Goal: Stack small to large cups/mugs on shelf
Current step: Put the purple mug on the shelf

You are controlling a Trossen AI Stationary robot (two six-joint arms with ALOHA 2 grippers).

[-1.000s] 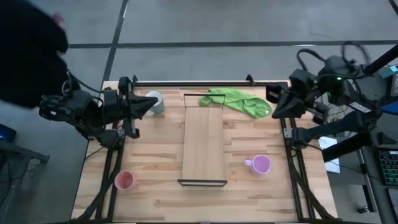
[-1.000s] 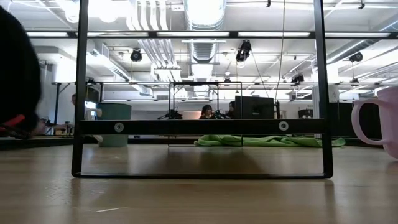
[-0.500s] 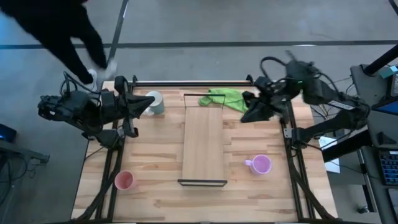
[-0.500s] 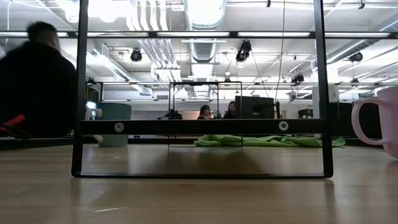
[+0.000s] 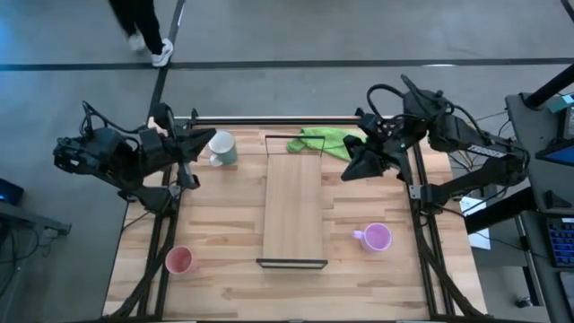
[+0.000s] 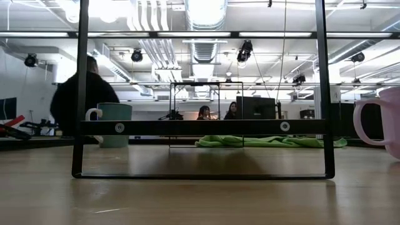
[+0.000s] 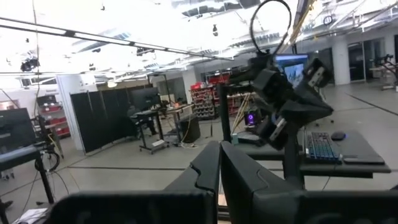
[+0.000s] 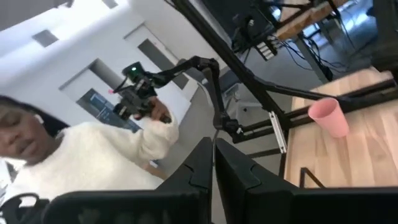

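The light-wood shelf [image 5: 294,205] lies lengthwise at the table's middle, and its black end frame [image 6: 203,128] fills the low view. The white-grey mug [image 5: 222,148] stands at the far left and the salmon-pink cup [image 5: 180,260] at the near left. The lilac mug [image 5: 377,238] stands right of the shelf. My left gripper [image 5: 195,150], shut, hovers just left of the white-grey mug. My right gripper [image 5: 352,169], shut, hangs above the table near the green cloth [image 5: 325,141]. In their wrist views both grippers [image 7: 219,171] [image 8: 213,165] show their fingers closed together.
The green cloth lies crumpled at the shelf's far right corner. A black rail [image 5: 278,118] runs along the table's far edge. A person [image 5: 143,27] walks on the floor beyond the far left corner, and another person [image 8: 87,168] shows in the right wrist view.
My right arm has moved a little from over the table's right edge toward the left, and now hangs over the table beside the green cloth. My left gripper has drawn back slightly from the white-grey mug. A person has walked past behind the table's far left.
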